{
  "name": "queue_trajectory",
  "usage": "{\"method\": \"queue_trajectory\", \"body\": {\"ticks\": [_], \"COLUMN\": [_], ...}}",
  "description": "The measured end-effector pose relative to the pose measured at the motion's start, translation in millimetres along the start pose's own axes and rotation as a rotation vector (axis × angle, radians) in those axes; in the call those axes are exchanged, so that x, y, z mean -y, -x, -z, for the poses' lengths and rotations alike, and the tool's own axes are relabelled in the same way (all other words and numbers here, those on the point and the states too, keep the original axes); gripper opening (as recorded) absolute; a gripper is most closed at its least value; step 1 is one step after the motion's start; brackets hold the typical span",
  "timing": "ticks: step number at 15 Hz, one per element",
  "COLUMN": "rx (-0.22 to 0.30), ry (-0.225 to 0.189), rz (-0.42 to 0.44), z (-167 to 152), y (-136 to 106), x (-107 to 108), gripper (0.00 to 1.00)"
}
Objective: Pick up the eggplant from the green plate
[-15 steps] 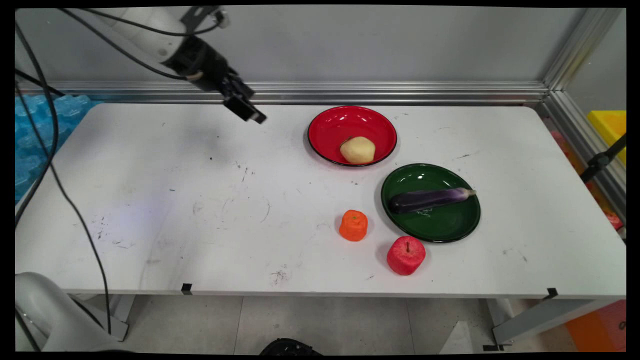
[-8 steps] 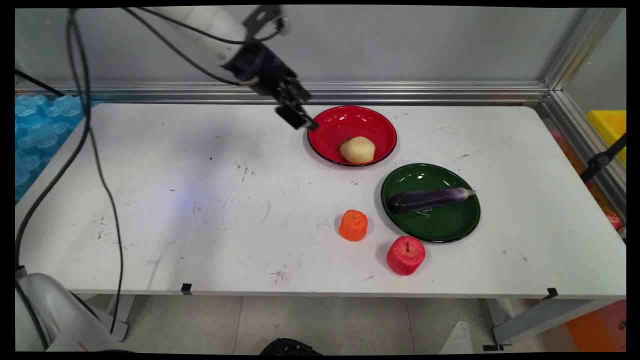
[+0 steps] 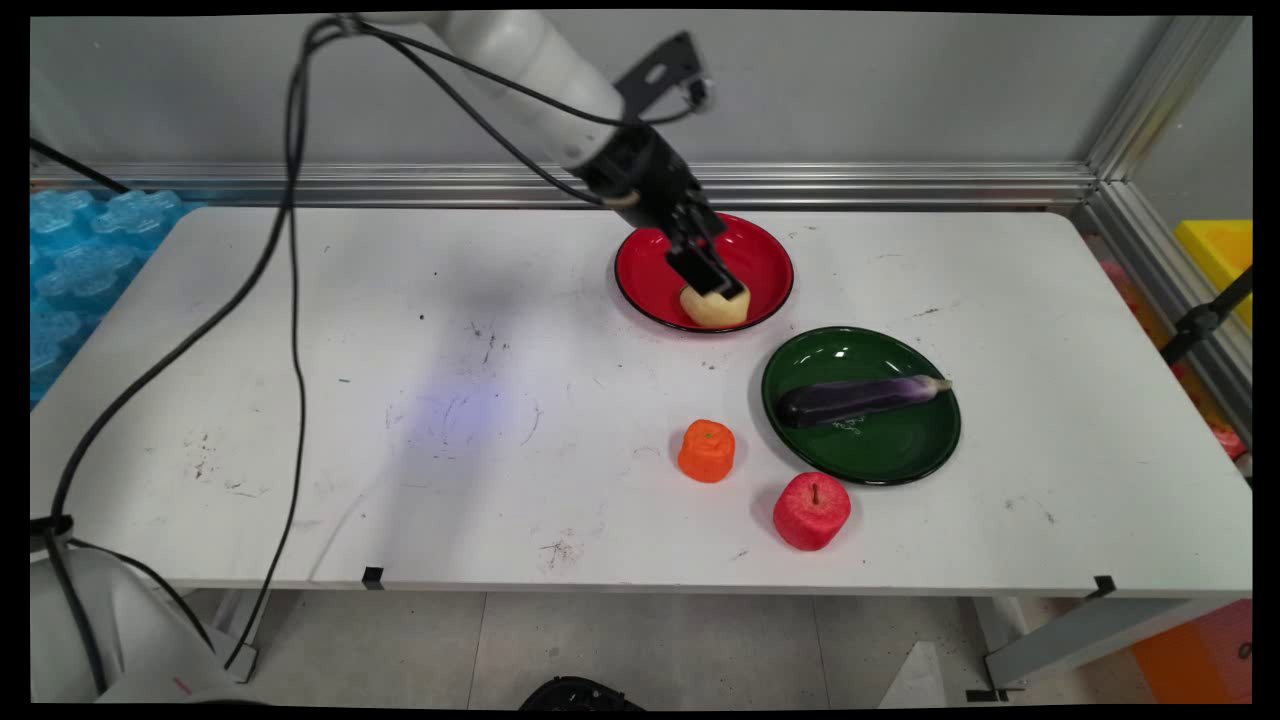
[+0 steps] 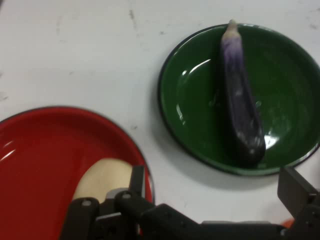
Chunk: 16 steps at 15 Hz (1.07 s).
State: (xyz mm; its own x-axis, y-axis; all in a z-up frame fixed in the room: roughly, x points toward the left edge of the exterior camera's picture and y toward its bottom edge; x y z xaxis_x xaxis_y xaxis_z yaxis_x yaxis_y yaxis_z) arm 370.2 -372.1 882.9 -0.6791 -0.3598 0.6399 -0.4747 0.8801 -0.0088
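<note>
- While the gripper is still high over the red plate at the far side of the table, its two fingers stand spread wide and hold nothing; the tips are well above the potato and do not touch it
- Seen from the hand view, the potato lies beside the one finger and not between the two; the gripper is off to one side of it, its middle over bare table between the plates
- By judgement, a sound hold would want the fingers centred on either side of the potato, across its narrow middle; it is rounded and smooth, so an off-centre squeeze could make it slip or roll in the shallow plate
- The plate's rim is close to the potato on the near side; a finger coming down there could strike it and tip the plate
- The green plate with the eggplant sits just beside the red one; the orange and the apple stand on the table nearer the front, well apart from the gripper
</note>
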Motion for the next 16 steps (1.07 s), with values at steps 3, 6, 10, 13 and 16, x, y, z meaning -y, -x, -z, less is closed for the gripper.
{"method": "queue_trajectory", "body": {"ticks": [3, 6, 10, 13, 16], "rx": [0.006, 0.013, 0.032, 0.055, 0.077], "ry": [0.014, 0.024, 0.04, 0.049, 0.053], "rz": [0.009, 0.017, 0.024, 0.022, 0.024], "z": [-32, -61, -107, -138, -168], "y": [-15, -27, -38, -41, -42], "x": [-11, -20, -33, -40, -44], "gripper": [1.0, 1.0, 1.0, 1.0, 1.0]}}
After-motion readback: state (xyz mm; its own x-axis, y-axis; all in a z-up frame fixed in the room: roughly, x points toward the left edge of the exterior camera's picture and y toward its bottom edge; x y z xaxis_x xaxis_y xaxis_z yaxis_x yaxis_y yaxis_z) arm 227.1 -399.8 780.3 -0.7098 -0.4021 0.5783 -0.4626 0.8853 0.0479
